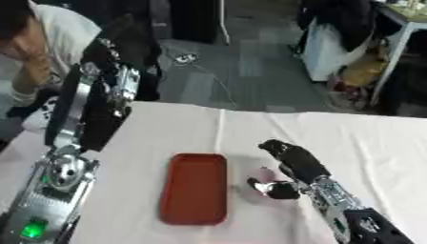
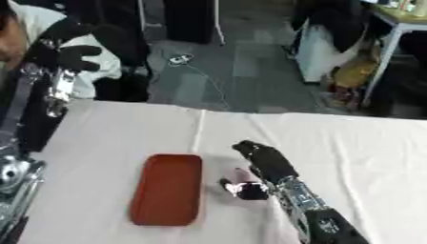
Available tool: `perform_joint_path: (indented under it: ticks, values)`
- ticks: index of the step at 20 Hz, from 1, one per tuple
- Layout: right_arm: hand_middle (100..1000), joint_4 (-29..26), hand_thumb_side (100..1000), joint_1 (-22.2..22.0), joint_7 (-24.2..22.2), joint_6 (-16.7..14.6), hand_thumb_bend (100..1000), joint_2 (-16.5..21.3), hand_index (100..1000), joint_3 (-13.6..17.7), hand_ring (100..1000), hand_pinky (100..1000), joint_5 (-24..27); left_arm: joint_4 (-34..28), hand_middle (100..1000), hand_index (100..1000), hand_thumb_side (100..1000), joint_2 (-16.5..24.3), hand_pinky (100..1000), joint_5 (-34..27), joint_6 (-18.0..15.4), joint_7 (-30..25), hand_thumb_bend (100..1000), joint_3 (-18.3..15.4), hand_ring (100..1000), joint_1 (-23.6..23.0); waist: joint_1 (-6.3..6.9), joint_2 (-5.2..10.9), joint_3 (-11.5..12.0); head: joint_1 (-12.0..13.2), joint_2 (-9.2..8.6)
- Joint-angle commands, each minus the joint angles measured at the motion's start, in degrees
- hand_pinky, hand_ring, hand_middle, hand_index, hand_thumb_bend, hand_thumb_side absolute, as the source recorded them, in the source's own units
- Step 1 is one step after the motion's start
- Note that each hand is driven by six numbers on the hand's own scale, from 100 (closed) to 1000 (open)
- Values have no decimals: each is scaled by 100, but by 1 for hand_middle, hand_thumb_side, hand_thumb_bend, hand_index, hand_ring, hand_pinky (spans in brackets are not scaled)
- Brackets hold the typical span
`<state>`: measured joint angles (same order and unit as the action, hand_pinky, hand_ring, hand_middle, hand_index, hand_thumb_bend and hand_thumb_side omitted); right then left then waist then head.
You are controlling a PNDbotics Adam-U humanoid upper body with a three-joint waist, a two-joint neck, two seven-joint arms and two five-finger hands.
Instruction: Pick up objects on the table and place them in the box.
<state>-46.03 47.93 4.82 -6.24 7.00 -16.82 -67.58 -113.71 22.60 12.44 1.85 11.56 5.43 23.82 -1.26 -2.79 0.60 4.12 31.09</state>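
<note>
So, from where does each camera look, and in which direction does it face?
Left eye view: in the robot's head, facing down at the white table; the raised left arm fills the left side and the right hand is beside the red box.
Right eye view: same head, set slightly rightward; the left hand shows at upper left.
Both share the box, a pinkish object and the right hand.

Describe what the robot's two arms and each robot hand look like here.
The right robot hand is black, on a silver-jointed forearm with a black section below. The left arm is silver and black metal with a green light low down; its black robot hand sits at the top.
</note>
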Motion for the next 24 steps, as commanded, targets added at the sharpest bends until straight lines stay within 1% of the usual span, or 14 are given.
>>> perform_joint_path:
  ticks: [1, 5, 7, 9, 10, 11, 12, 13, 14, 15, 16, 18, 21, 24]
  values:
    - [892, 182, 736, 161, 59, 47, 475, 5, 948, 155, 815, 722, -155, -88, 860, 968, 829, 28, 703, 29, -25, -2, 100, -16, 731, 111, 30, 46, 18, 43, -92]
    - [898, 581, 745, 200, 155, 123, 470, -2, 953, 365, 820, 725, -416, -88, 860, 968, 829, 14, 702, 28, -32, 6, 100, -21, 731, 130, 36, 21, 29, 50, -125]
    - [897, 737, 746, 217, 207, 123, 465, -6, 953, 443, 815, 684, -530, -88, 860, 968, 829, 9, 702, 27, -35, 8, 100, -22, 731, 136, 40, 12, 31, 54, -140]
    - [808, 819, 707, 230, 299, 113, 471, -13, 902, 505, 679, 355, -594, -88, 860, 968, 829, 7, 702, 25, -35, 9, 100, -22, 730, 138, 43, 3, 31, 59, -149]
    - [605, 810, 592, 236, 423, 106, 471, -22, 787, 533, 455, 100, -592, -88, 860, 968, 829, 6, 702, 25, -35, 9, 100, -23, 730, 139, 45, 0, 31, 61, -151]
    - [605, 775, 592, 233, 634, 76, 471, -32, 787, 550, 455, 100, -550, -88, 860, 968, 829, 5, 702, 25, -35, 11, 100, -24, 730, 141, 46, -2, 32, 63, -152]
    - [354, 757, 470, 228, 841, 32, 420, -39, 583, 552, 215, 100, -491, -88, 860, 968, 829, 5, 702, 25, -35, 12, 100, -25, 730, 141, 46, -3, 33, 63, -148]
    - [253, 734, 454, 220, 1056, -36, 322, -45, 497, 552, 139, 100, -390, -88, 860, 967, 829, 5, 702, 26, -34, 12, 100, -25, 730, 141, 45, -3, 33, 65, -144]
    - [100, 711, 489, 216, 1263, -114, 115, -45, 361, 539, 100, 100, -288, -88, 860, 967, 829, 6, 702, 26, -34, 12, 100, -24, 730, 141, 44, -2, 33, 67, -143]
    - [100, 641, 511, 208, 1530, -219, 100, -36, 280, 508, 100, 100, -197, -88, 860, 967, 829, 7, 702, 26, -34, 11, 100, -23, 730, 141, 41, -1, 34, 73, -142]
    - [100, 574, 456, 194, 1779, -335, 100, -22, 196, 456, 100, 100, -146, -88, 860, 967, 829, 9, 702, 26, -33, 9, 100, -21, 730, 142, 38, 1, 36, 75, -140]
    - [100, 495, 345, 172, 2076, -552, 100, 1, 159, 362, 100, 100, -110, -88, 860, 967, 829, 12, 702, 26, -33, 6, 100, -19, 730, 140, 34, 7, 37, 78, -133]
    - [100, 349, 326, 161, 2153, -816, 100, 8, 129, 281, 100, 100, 121, -88, 860, 967, 829, 14, 702, 25, -32, 0, 100, -17, 730, 138, 31, 18, 38, 82, -134]
    - [100, 18, 330, 164, 1946, -962, 100, 68, 123, 166, 100, 100, 667, -88, 860, 967, 829, 19, 702, 24, -29, -9, 100, -14, 730, 131, 24, 30, 35, 91, -132]
